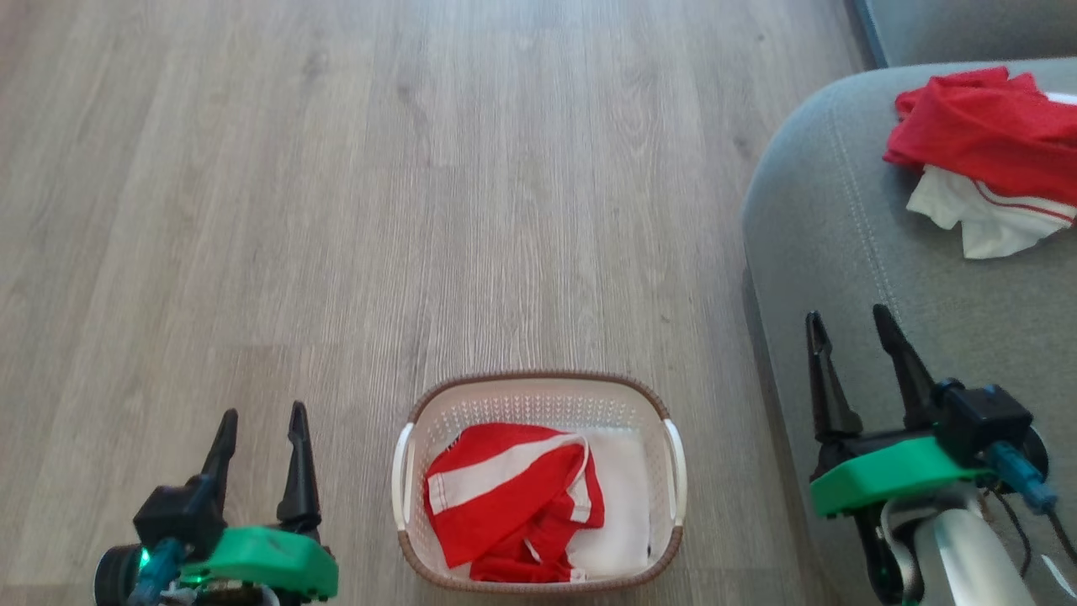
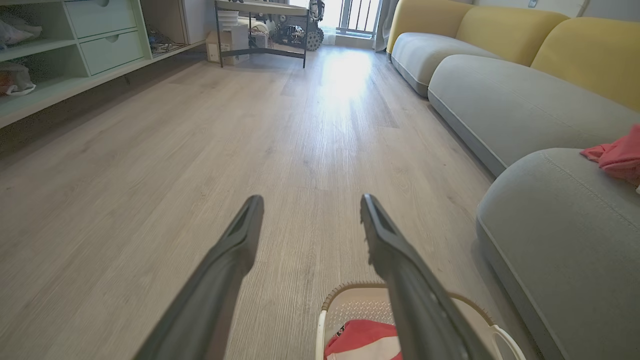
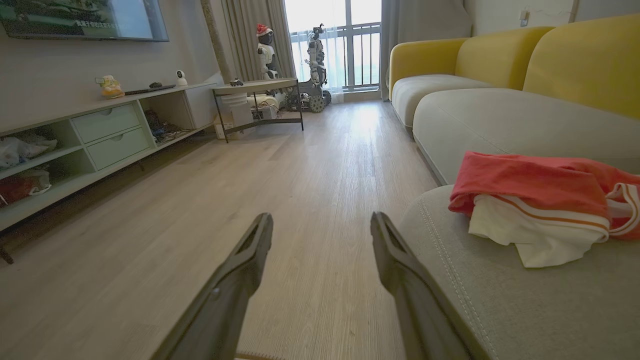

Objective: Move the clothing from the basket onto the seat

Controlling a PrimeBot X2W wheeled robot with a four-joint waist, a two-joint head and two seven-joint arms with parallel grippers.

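A white perforated basket (image 1: 538,400) with a brown rim stands on the wood floor, bottom centre of the head view. Red clothing (image 1: 505,497) with a white stripe lies crumpled inside it over white fabric. More red and white clothing (image 1: 993,160) rests on the grey-green seat (image 1: 850,252) at the right, also seen as clothing (image 3: 540,200) on the seat (image 3: 525,300). My left gripper (image 1: 262,421) hangs open left of the basket, empty. My right gripper (image 1: 846,324) is open over the seat's front edge, empty. The left wrist view catches the basket (image 2: 350,305) below my left gripper (image 2: 310,205).
Wood floor (image 1: 379,210) stretches ahead of the basket. A low green shelf unit (image 3: 105,135) lines the left wall, with a small table (image 3: 257,100) and wheeled robots by the window. Further sofa cushions (image 2: 500,105) with yellow backs run along the right.
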